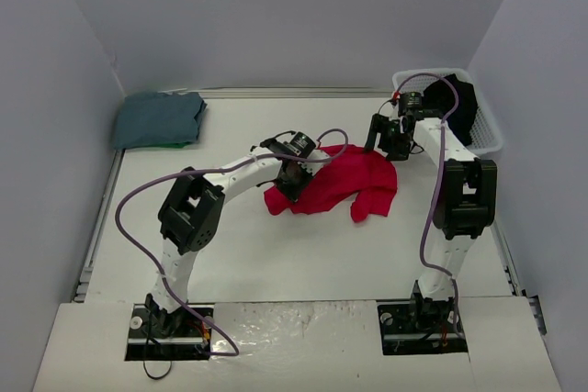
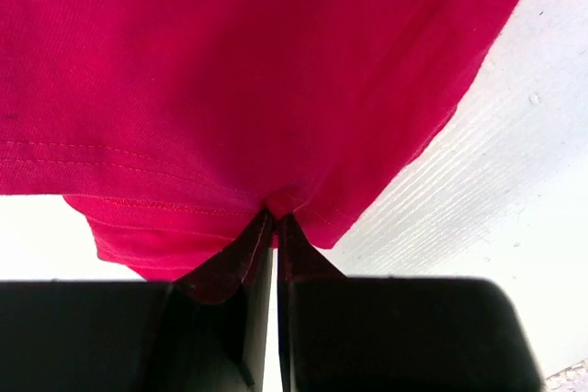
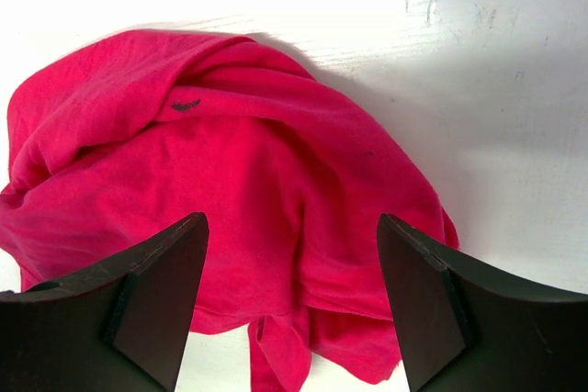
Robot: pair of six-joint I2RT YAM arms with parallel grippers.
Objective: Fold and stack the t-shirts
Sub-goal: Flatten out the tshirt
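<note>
The right arm partly hides the black t-shirt.

- Overhead: soft, even light; the white desk is bright, with faint shadows.
- Right wrist: desk blown out at 11 o'clock, grey shade at 2 o'clock.
- Left wrist: red t-shirt oversaturated; left claw fingers dark and soft-edged at 6 o'clock.

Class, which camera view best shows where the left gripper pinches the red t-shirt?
Left wrist view: the left gripper is shut on the red t-shirt at its stitched hem. The top view shows the whole crumpled shirt, the pinch tiny. The right wrist view shows cloth only.
</note>
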